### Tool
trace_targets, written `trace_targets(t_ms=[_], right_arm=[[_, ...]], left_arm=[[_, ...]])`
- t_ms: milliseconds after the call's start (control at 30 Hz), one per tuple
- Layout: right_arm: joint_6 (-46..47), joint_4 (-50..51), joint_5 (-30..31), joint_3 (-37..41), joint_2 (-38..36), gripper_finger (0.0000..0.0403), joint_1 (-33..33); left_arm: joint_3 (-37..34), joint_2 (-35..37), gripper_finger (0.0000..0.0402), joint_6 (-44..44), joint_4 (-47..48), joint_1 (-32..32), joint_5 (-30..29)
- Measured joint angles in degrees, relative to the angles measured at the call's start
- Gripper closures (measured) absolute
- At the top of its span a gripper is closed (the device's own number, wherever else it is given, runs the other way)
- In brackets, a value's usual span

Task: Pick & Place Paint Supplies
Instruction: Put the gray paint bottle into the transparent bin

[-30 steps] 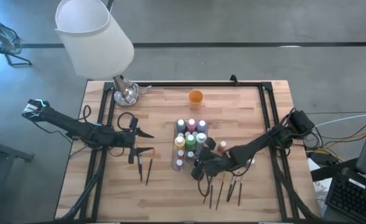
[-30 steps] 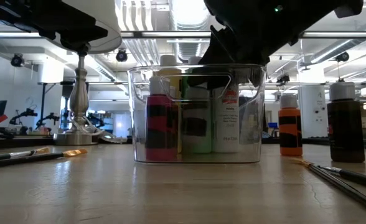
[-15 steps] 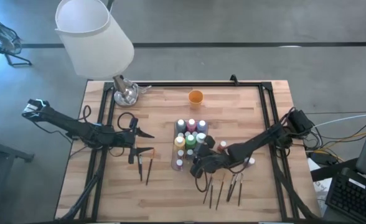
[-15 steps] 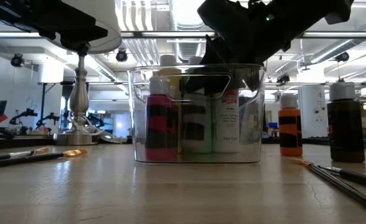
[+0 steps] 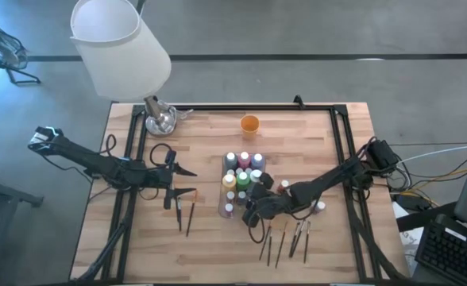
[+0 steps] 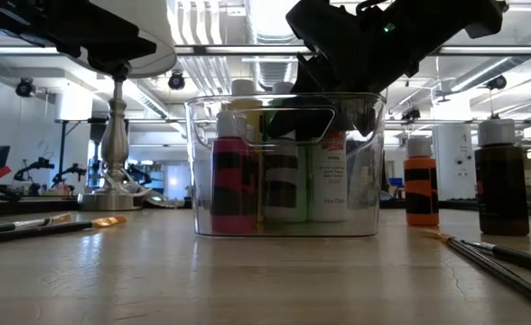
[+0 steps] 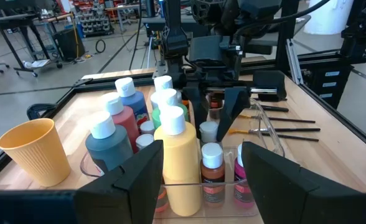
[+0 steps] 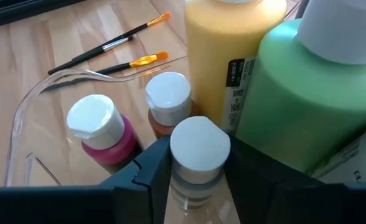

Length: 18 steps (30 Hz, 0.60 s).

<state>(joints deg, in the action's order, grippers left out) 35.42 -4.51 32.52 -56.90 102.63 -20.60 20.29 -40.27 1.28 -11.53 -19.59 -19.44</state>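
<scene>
Sitting between right gripper fingers (over tray): white-capped bottle.

Bottles in tray, brushes beside

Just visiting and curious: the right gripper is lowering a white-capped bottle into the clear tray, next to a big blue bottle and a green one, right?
Nearly. In the right wrist view, the right gripper holds a white-capped bottle in the clear tray, but the big bottle beside the green one is yellow, not blue.
</scene>
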Motion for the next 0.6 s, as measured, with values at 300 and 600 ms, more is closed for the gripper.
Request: trace_targets(t_ms=[300,600], right_arm=[[-0.4,0.8,0.0,0.0,0.0,0.0276,0.0],[0.1,1.3,-0.4,0.0,0.0,0.0277,0.0]], left_arm=[[0.0,0.0,0.0179,0.0,0.0,0.0,0.0],[0.0,0.0,0.0179,0.0,0.0,0.0,0.0]])
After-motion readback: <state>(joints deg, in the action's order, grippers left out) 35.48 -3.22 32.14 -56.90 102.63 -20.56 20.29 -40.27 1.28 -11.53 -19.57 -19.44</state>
